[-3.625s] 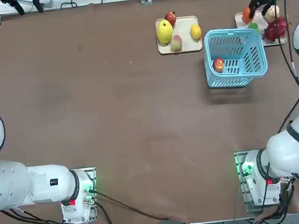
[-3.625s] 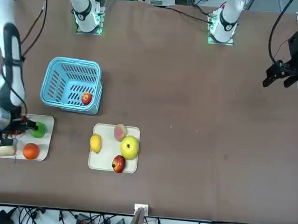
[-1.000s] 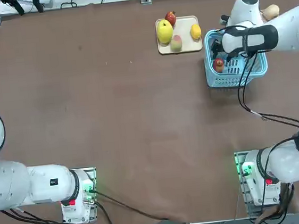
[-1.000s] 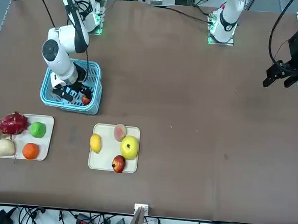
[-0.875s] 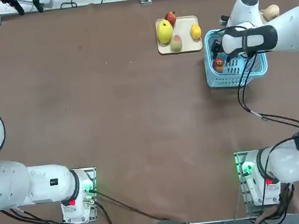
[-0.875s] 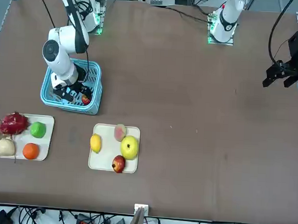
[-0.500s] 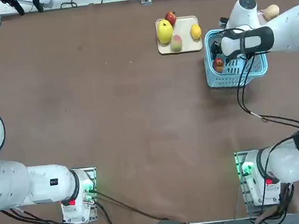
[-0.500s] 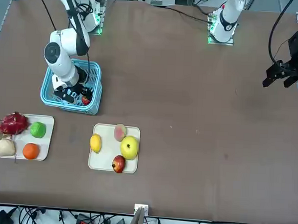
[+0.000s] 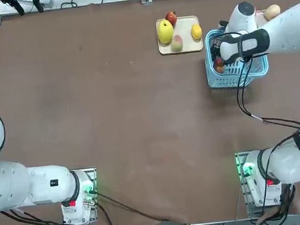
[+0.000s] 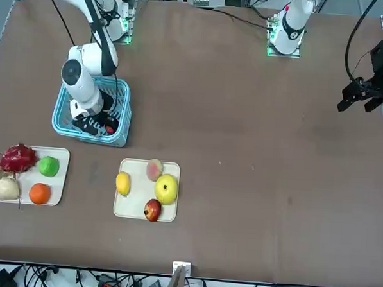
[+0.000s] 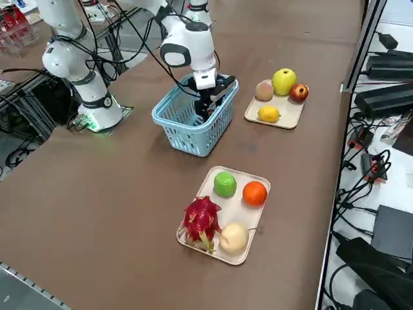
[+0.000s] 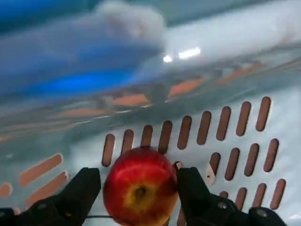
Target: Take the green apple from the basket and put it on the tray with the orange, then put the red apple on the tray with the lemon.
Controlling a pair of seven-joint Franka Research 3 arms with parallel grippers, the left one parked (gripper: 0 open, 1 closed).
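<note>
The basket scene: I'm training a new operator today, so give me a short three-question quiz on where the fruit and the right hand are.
1. True or false: the green apple lies on the tray with the orange.
2. Which fruit sits between the open fingers of the right hand? A lemon, B red apple, C orange.
3. Fill in: the right hand is down inside the ___.

Key: 1 true. 2 B, the red apple. 3 basket.
</note>
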